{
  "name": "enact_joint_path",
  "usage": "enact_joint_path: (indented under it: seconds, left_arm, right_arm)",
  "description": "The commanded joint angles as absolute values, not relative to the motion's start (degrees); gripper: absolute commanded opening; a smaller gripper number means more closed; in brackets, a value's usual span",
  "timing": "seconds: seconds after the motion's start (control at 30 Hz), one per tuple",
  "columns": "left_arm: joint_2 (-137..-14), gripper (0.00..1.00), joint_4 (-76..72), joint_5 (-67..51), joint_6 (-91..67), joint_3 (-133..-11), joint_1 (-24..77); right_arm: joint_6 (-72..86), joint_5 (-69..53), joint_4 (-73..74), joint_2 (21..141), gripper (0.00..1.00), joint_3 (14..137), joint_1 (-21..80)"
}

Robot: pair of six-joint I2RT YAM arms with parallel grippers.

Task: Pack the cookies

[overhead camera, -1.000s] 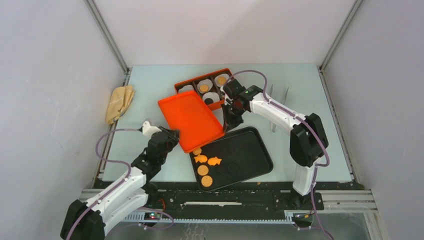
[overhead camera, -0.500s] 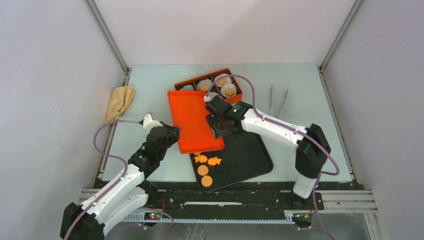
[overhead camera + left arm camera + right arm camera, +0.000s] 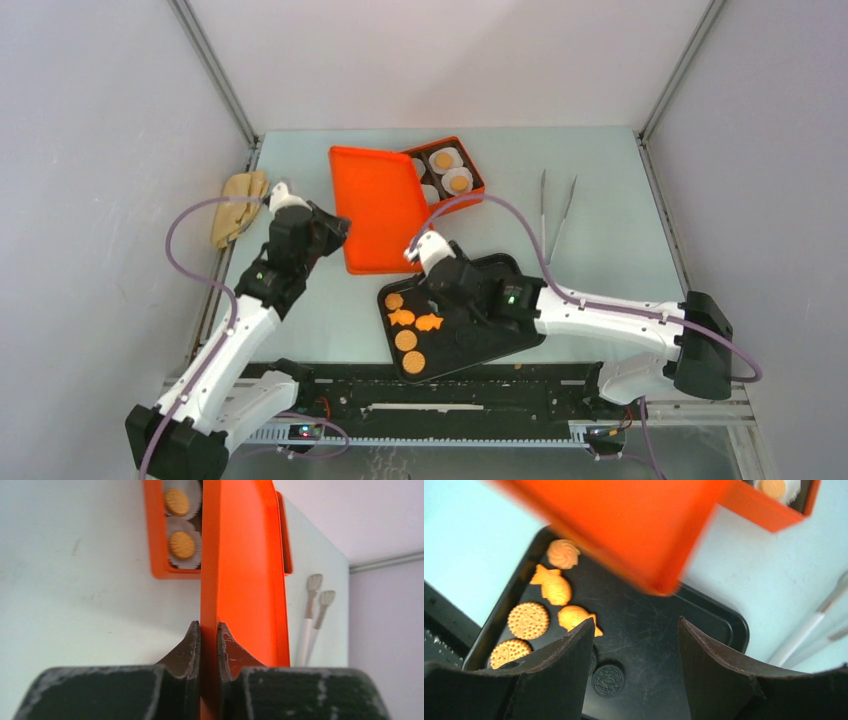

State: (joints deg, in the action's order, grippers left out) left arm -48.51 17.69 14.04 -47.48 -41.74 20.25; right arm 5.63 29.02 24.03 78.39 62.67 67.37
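Several orange cookies [image 3: 405, 340] lie at the left end of the black tray [image 3: 515, 325]: round ones, a swirl [image 3: 563, 553] and two fish shapes [image 3: 553, 585]. A dark cookie [image 3: 608, 679] lies beside them. More cookies [image 3: 181, 545] sit in white liners in the orange box [image 3: 472, 172]. My left gripper [image 3: 209, 627] is shut on the left edge of the orange lid [image 3: 378, 205], which overlaps the box's left part. My right gripper [image 3: 636, 622] hangs open over the tray [image 3: 664, 630] with nothing between its fingers, just right of the cookies.
Tweezers [image 3: 555, 210] lie on the table right of the box. A beige cloth [image 3: 238, 205] lies at the table's left edge. The lid [image 3: 624, 525] hangs above the tray's far corner in the right wrist view.
My right gripper let go of the lid, opened, and rose a little over the tray. My left gripper carried the lid back toward the box.
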Motion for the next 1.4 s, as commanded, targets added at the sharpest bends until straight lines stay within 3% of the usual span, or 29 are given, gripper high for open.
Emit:
enact_joint_path:
  seconds: [0.0,0.37,0.73,1.03,1.37]
  left_arm:
    - [-54.5,0.0,17.8,-0.1,-45.9,-52.1,17.7]
    - [-62.1,0.0,20.3,-9.6,-45.5,-56.2,16.7]
    - [-65.9,0.0,24.4,-11.9,-42.6,-61.6,15.8]
    - [-71.4,0.0,23.5,-11.0,-41.5,-63.4,15.5]
    - [-69.3,0.0,27.0,-12.7,-40.5,-65.6,15.4]
  right_arm:
    - [-4.1,32.5,11.0,75.8,0.69,60.8,72.9]
    - [-18.0,43.1,-7.5,82.1,0.68,59.5,76.1]
    - [-19.1,45.6,-10.3,83.0,0.68,60.5,80.8]
    - [-19.8,47.5,-3.4,81.6,0.69,64.7,85.4]
    - [-16.7,45.1,-2.1,87.1,0.69,64.6,79.1]
